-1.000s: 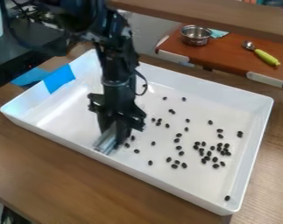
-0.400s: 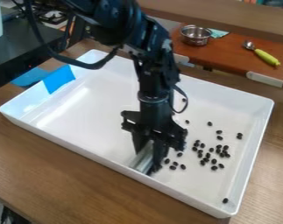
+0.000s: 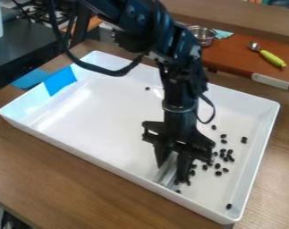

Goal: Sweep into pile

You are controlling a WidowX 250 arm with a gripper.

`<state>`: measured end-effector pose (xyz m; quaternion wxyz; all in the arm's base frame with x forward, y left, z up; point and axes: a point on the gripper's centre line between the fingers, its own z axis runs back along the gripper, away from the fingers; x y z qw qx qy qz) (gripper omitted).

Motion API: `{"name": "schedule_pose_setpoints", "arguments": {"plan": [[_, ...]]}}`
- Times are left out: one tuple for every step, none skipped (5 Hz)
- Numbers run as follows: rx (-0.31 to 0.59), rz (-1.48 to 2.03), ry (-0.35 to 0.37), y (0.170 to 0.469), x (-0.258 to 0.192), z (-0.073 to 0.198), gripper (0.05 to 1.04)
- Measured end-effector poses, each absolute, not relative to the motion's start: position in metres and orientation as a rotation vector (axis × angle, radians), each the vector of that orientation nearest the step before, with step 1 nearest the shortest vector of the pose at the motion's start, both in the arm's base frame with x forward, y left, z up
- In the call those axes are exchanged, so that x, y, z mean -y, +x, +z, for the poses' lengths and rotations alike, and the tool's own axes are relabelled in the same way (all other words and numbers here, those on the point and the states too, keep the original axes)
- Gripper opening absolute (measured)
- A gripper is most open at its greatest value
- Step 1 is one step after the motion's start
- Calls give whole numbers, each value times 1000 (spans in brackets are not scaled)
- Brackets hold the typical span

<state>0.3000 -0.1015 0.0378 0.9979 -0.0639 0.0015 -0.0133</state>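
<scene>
One end effector (image 3: 171, 172) partly hides a silvery tool (image 3: 167, 176).

High view slants down at tray (image 3: 104, 125) (fairly near)

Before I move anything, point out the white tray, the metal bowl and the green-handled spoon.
White tray (image 3: 99, 120): camera view, bare floor.
Metal bowl (image 3: 206, 40): camera view, outer side, below the rim.
Green-handled spoon (image 3: 272, 58): camera view, middle of the handle.
</scene>
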Motion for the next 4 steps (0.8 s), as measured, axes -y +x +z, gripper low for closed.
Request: {"name": "schedule_pose_setpoints", "arguments": {"plan": [[-2, -25, -145, 300, 120, 38, 393], [-10, -8, -159, 297, 127, 38, 393], [-33, -22, -175, 292, 129, 44, 393], [-20, 0, -217, 295, 104, 71, 393]]}}
